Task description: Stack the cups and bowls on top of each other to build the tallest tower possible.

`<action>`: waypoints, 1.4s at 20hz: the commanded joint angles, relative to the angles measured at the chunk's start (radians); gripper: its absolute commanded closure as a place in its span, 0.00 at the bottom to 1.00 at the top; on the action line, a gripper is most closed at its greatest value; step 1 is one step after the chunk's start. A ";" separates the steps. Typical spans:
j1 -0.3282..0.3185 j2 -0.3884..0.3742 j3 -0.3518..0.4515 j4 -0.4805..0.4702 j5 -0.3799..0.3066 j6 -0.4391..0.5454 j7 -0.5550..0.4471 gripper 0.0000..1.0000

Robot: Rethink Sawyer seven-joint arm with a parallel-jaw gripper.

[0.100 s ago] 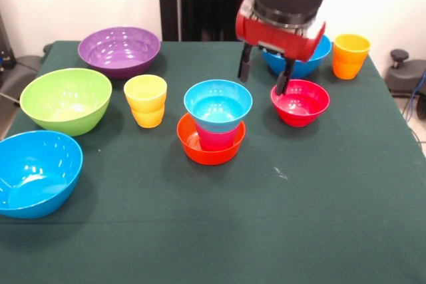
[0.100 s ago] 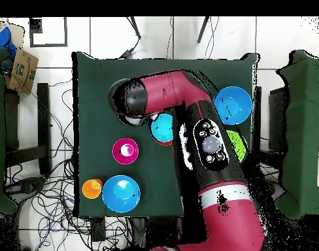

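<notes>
My pincer (image 1: 265, 76) hangs spread above the green table (image 1: 319, 191), its two black fingers (image 1: 245, 66) well apart with nothing between them. One finger tip hangs high in the air on the near side of the small red bowl (image 1: 301, 102), clear of its rim. The other finger hangs in open air between that bowl and the small light blue bowl (image 1: 217, 105).

The tower (image 1: 212, 128) stands mid-table: an orange bowl (image 1: 209, 147) at the bottom, a red-pink cup (image 1: 218, 139) standing in it, and the light blue bowl resting on top of the cup. The yellow cup (image 1: 146, 100) stands upright just beside the tower, and beyond it sits the lime green bowl (image 1: 66, 100). The purple bowl (image 1: 119, 50) is at the far edge, and a large blue bowl (image 1: 34, 172) rests upright at the near corner. Behind my pincer another blue bowl (image 1: 313, 61) is partly hidden, with the orange cup (image 1: 349, 56) upright just beside it.

From overhead my arm (image 2: 211, 147) covers the middle of the table; the red bowl (image 2: 125, 151), a blue bowl (image 2: 121, 193) and the orange cup (image 2: 92, 188) lie clear of it.
</notes>
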 commanded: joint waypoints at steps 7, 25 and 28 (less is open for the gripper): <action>-0.066 -0.219 0.070 0.336 0.073 -0.035 -0.223 0.00; -0.163 -0.296 0.181 0.560 0.153 -0.242 -0.200 0.00; -0.167 -0.297 0.196 0.555 0.154 -0.228 -0.193 0.00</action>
